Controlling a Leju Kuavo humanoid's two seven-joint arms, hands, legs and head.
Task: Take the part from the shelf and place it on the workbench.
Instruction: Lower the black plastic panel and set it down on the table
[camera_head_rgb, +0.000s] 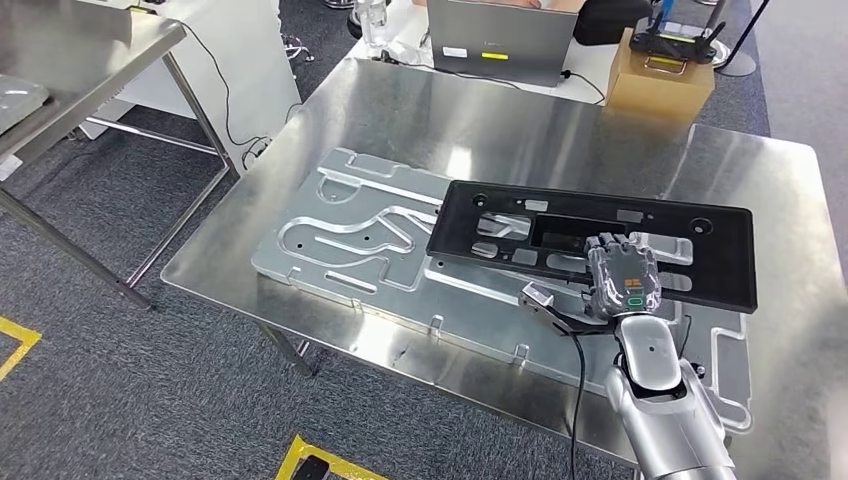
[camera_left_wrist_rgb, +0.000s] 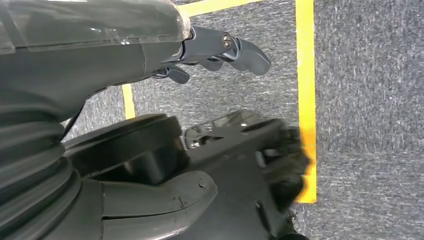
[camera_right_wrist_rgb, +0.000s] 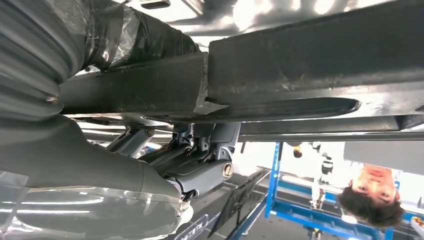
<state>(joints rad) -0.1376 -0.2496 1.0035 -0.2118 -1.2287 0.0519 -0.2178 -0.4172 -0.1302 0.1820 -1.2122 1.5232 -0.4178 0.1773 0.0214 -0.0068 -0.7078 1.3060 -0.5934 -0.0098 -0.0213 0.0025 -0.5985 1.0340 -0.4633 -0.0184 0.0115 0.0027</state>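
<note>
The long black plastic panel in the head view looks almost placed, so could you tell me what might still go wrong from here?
1. The long black plastic panel lies partly on the ribbed silver metal plate, tilted; it may slide or rock when let go.
2. The right hand holds the panel's near edge, fingers over it; pulling away could drag it.
3. The panel's far right corner is well in from the steel workbench edge, so a shove would not easily tip it off.

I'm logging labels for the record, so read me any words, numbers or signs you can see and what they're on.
None can be read.
Laptop: white sticker and yellow strip, too small.
Right hand: orange and green marks on its back, no legible text.
Black part: small pale tags, blurred.
</note>
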